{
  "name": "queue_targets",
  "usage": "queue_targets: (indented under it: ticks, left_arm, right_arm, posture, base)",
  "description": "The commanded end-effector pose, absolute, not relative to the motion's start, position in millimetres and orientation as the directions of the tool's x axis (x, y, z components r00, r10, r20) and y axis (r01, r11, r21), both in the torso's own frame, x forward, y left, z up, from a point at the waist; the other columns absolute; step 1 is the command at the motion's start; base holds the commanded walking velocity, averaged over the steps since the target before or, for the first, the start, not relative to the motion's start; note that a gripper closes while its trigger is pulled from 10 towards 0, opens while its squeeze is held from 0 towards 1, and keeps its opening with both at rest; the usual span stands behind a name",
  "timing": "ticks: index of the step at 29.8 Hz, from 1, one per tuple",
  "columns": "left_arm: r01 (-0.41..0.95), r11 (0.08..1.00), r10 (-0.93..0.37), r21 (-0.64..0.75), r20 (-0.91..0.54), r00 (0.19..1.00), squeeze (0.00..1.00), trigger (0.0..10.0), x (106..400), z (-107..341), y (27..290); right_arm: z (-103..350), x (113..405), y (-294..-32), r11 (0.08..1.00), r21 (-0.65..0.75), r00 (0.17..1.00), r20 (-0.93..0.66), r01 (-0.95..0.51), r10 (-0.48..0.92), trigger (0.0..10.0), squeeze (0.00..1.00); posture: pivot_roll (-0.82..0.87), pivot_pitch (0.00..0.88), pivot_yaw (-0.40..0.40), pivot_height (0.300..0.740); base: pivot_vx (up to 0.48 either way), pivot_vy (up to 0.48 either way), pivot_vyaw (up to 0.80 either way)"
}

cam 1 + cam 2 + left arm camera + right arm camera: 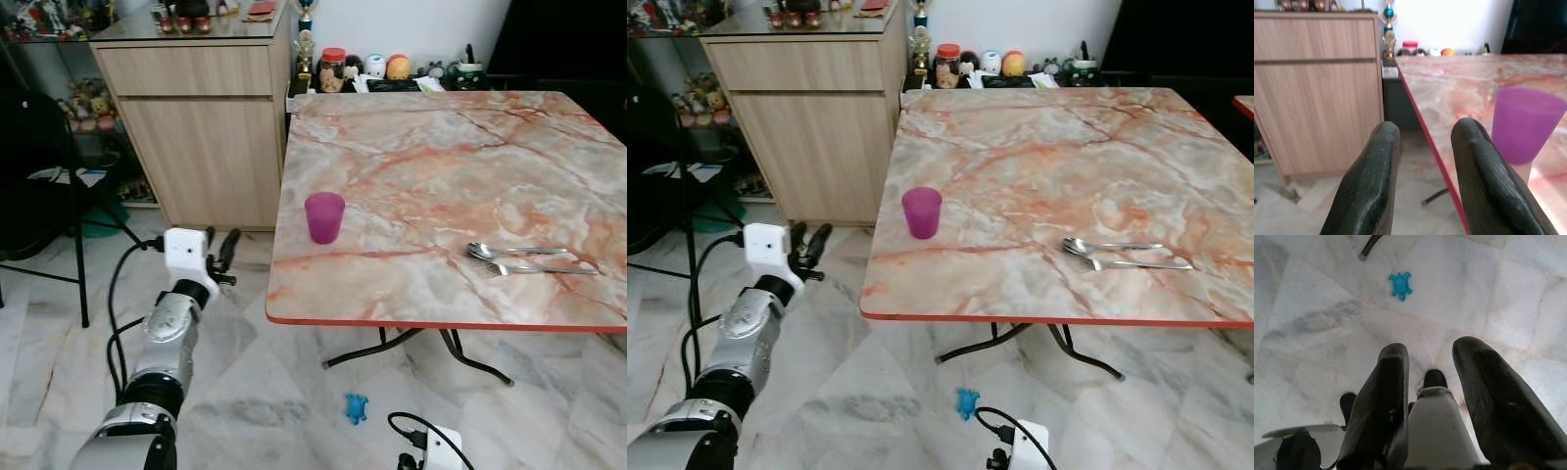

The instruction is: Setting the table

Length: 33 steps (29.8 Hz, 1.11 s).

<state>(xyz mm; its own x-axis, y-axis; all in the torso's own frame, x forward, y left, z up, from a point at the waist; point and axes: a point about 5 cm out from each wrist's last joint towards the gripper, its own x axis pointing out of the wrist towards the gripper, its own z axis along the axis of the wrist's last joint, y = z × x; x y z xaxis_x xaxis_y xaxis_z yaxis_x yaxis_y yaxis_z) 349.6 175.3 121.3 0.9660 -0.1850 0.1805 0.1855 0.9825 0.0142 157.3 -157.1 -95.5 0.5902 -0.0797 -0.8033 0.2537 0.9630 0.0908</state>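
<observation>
purple cup [324, 216] on table [411, 147], left claw [221, 250] beside it, fingers apart, seemingly empty-handed

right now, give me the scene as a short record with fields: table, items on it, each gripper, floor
table: marble-look top with a red edge
cup: purple cup, upright near the table's left edge
cutlery: spoon and fork lying side by side near the front edge
left gripper: raised beside the table's left edge, jaws open, empty, short of the cup
right gripper: hanging low over the floor, jaws open, empty
floor: small blue turtle toy
</observation>
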Motion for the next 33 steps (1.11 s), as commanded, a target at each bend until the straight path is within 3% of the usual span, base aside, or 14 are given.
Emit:
queue_targets:
  ticks: [1, 27, 33]
  left_arm:
    - [0.183, 0.983, -0.180, 0.005, 0.207, 0.962, 0.00, 10.0, 346.5, 124.1, 175.7]
    - [0.241, 0.971, -0.233, -0.012, 0.207, 0.950, 0.00, 10.0, 343.3, 130.2, 158.3]
    - [0.278, 0.958, -0.261, -0.068, 0.189, 0.947, 0.00, 10.0, 345.1, 132.8, 156.8]
  right_arm:
    - [-96.8, 153.7, -157.5, 0.961, 0.089, 0.583, -0.808, 0.262, -0.085, 10.0, 0.00]
    - [-96.2, 155.2, -164.4, 0.959, 0.085, 0.578, -0.811, 0.272, -0.092, 10.0, 0.00]
    - [-96.3, 154.8, -164.4, 0.962, 0.079, 0.579, -0.810, 0.261, -0.091, 10.0, 0.00]
  posture:
    - [0.06, 0.000, 0.020, 0.740]
    - [0.07, 0.000, 0.004, 0.740]
    - [0.07, 0.000, 0.006, 0.740]
  base:
    - [0.000, 0.000, 0.00]
    - [0.315, 0.000, 0.00]
    - [0.000, 0.000, -0.40]
